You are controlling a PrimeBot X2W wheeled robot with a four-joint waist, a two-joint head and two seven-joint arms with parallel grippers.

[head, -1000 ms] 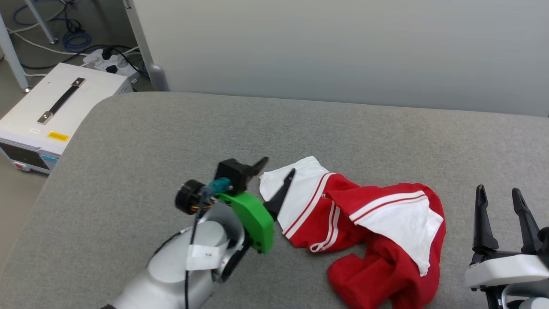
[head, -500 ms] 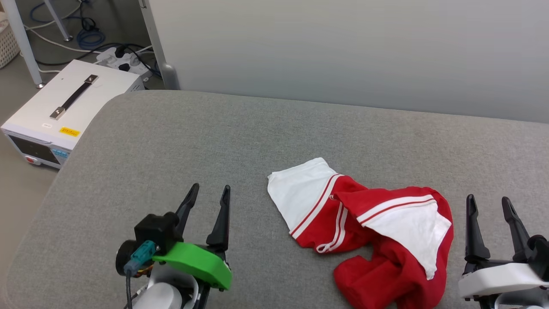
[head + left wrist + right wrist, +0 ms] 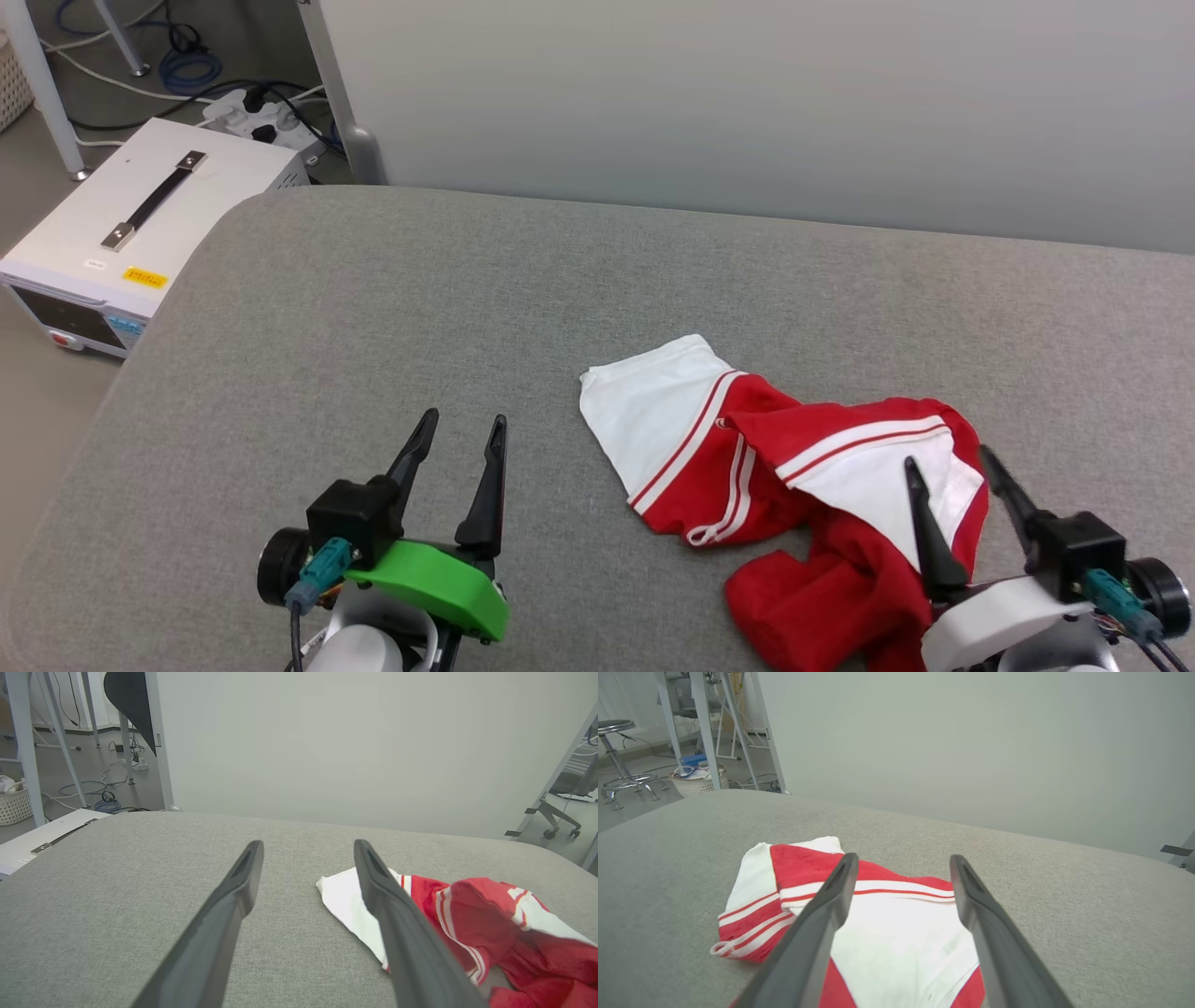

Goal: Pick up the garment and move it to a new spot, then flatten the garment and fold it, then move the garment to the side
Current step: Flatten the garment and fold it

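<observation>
The garment (image 3: 794, 485) lies crumpled on the grey cushioned surface (image 3: 373, 299), right of centre and towards my near edge. It is soft red knit with matte white sleeve panels and red-and-white striped trim. One white sleeve is spread flat to the left, and the red body is bunched into folds. I can't tell which face is up. Its near end is cut off by the frame edge and partly covered by my right gripper (image 3: 947, 457). That gripper's fingers are spread wide with nothing held. In the right wrist view they frame the white panel (image 3: 896, 933), and I can't tell whether they touch it.

My left gripper (image 3: 464, 418) is also spread wide and empty, over bare woven fabric just left of the sleeve. It has a green plastic mount (image 3: 429, 583) behind the fingers.

A white box with a black strap handle (image 3: 140, 224) sits on the floor off the far left. A plain pale wall panel (image 3: 747, 93) stands behind.
</observation>
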